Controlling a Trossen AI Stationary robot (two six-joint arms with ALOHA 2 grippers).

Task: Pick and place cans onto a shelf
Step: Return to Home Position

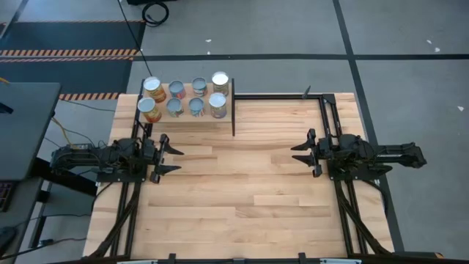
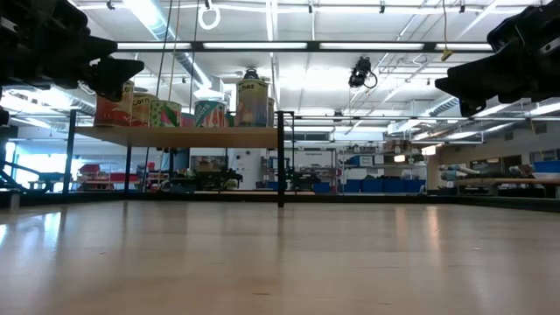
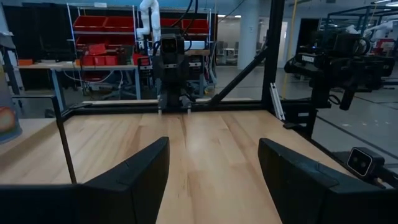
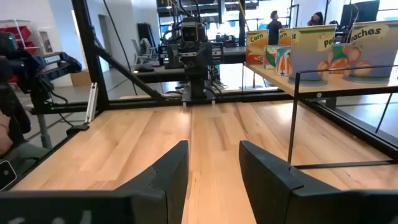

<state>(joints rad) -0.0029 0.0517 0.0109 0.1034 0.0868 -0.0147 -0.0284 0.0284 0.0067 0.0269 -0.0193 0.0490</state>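
We see all eight cans [image 1: 185, 97] on the shelf [image 1: 199, 122]. The shelf sits at the far edge of the table [image 1: 249, 194], on the left arm's side. The cans stand up straight in two rows of four, close beside each other. Their tops are shiny silver. The two cans at the left end have orange-red labels. The four in the middle look blue-teal, and the two at the right end look pale. From the low view, the shelf board is lifted above the table on thin black legs [image 2: 281, 162], and the cans stand on top of it. From the right wrist view, we can read "Corn" and "Peaches" on two labels.

The left gripper [image 1: 176, 159] hangs over the left side of the table, near the front of the shelf. It points toward the middle of the table. Its fingers [image 3: 140, 177] are spread wide and hold nothing.

The right gripper [image 1: 295, 155] hangs over the right side of the table, well apart from the shelf. It points toward the middle too, so the two grippers face each other. Its fingers [image 4: 166, 171] are apart and hold nothing.

In the low view, both grippers are up in the air and do not touch the table.
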